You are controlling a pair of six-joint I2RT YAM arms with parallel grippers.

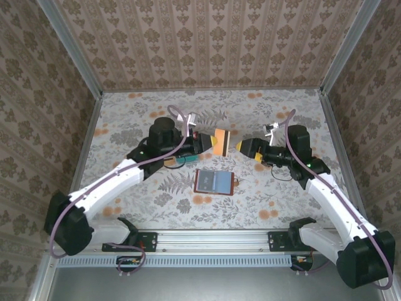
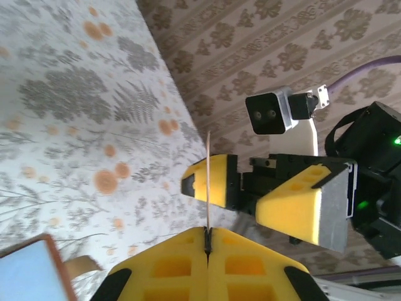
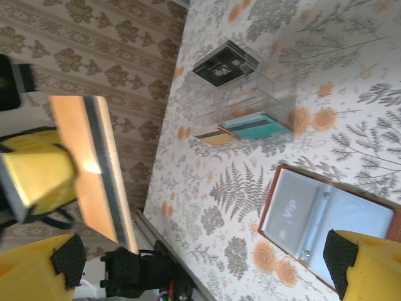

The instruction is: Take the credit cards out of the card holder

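The brown card holder (image 1: 214,182) lies open on the table between the arms, with its blue-grey lining (image 3: 326,219) facing up and a pale card marked VIP in one side. My left gripper (image 1: 211,142) is raised above the table, behind the holder. It is shut on an orange credit card with a grey stripe (image 1: 223,142), which shows edge-on (image 2: 207,182) in the left wrist view and broadside (image 3: 94,169) in the right wrist view. My right gripper (image 1: 241,147) faces that card from the right. Its yellow fingers (image 2: 307,207) stand apart with nothing between them.
A clear plastic piece (image 3: 241,94) holding black, teal and orange cards sits on the table, partly under the left arm (image 1: 178,160). Patterned walls enclose the floral tabletop, and a metal rail (image 1: 213,241) runs along the near edge.
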